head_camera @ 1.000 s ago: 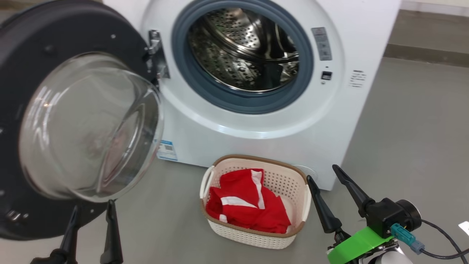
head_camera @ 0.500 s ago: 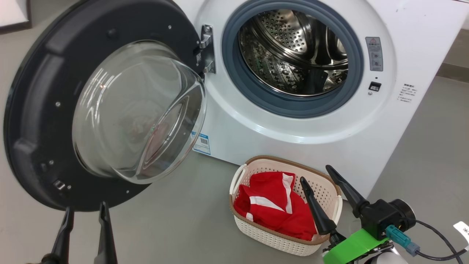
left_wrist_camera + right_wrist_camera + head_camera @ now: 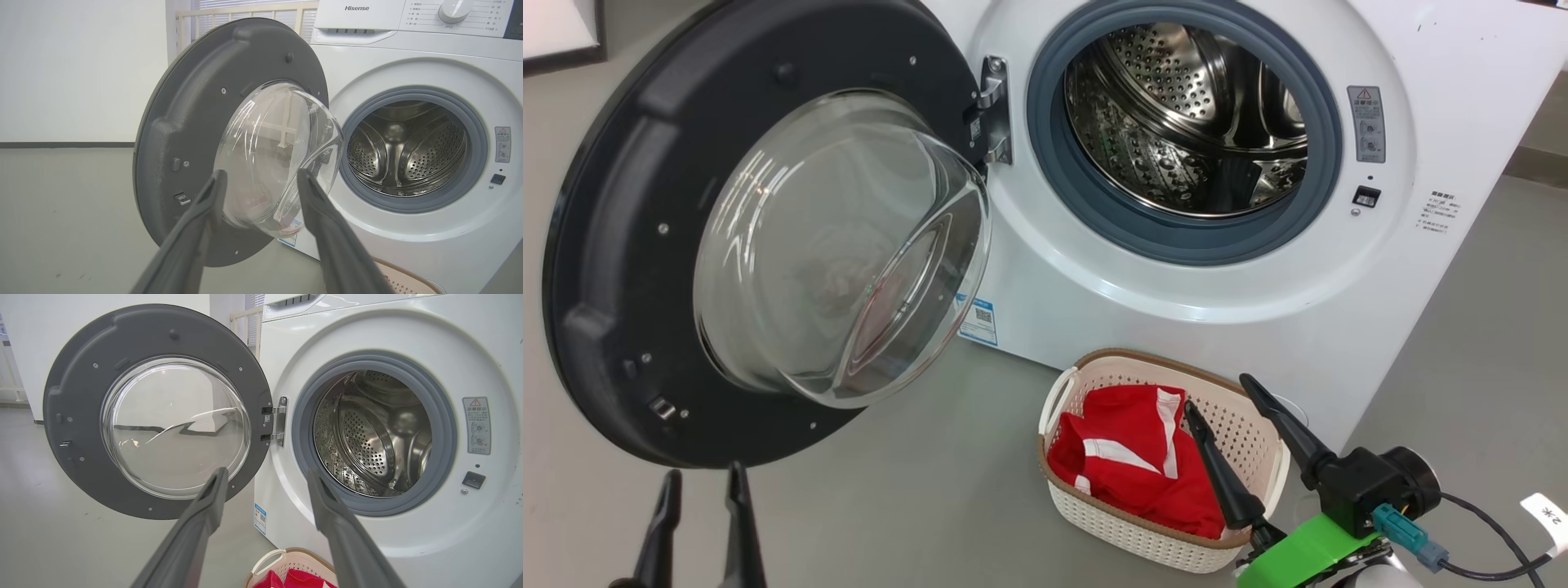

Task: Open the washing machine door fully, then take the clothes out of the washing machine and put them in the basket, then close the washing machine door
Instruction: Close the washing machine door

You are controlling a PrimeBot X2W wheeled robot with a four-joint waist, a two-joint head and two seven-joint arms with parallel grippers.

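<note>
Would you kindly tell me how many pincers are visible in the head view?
2. The left pincer is at the lower left, below the washing machine door; the right pincer is at the lower right, by the basket.

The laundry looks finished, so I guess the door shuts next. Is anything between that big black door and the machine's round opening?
Nothing visible. The round black-rimmed glass door stands swung wide. The steel drum behind the opening looks empty. The cream perforated basket with the red clothes sits on the floor, seemingly below the door's path.
</note>
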